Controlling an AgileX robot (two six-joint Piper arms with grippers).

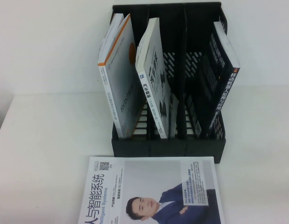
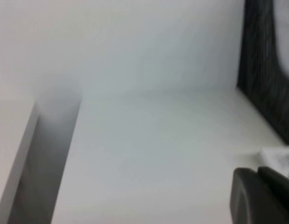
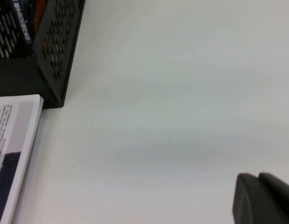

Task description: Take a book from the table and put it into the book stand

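Magazine (image 1: 151, 191) lies flat, cover up, on the table (image 1: 37, 154) at the near edge, just in front of the black book stand (image 1: 167, 147). Stand has 3 slots with 3 books leaning inside: white/orange book (image 1: 120, 77) left, white book (image 1: 153, 77) middle, dark book (image 1: 221, 77) right. Left gripper (image 2: 263, 196) and right gripper (image 3: 263, 198) are each only a dark corner over bare table; both are shut, holding nothing.

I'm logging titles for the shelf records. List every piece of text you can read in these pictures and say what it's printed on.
"人与智能系统" – large vertical title on the magazine lying on the table.
"Intelligent Systems" – partly cut off, beside that title.
QR code on the magazine cover; its small print is unreadable.
Spines of the three books in the book stand, namely the orange-edged book, white book and black book: Chinese, too blurred to read.
No text near the left end effector or right end effector.
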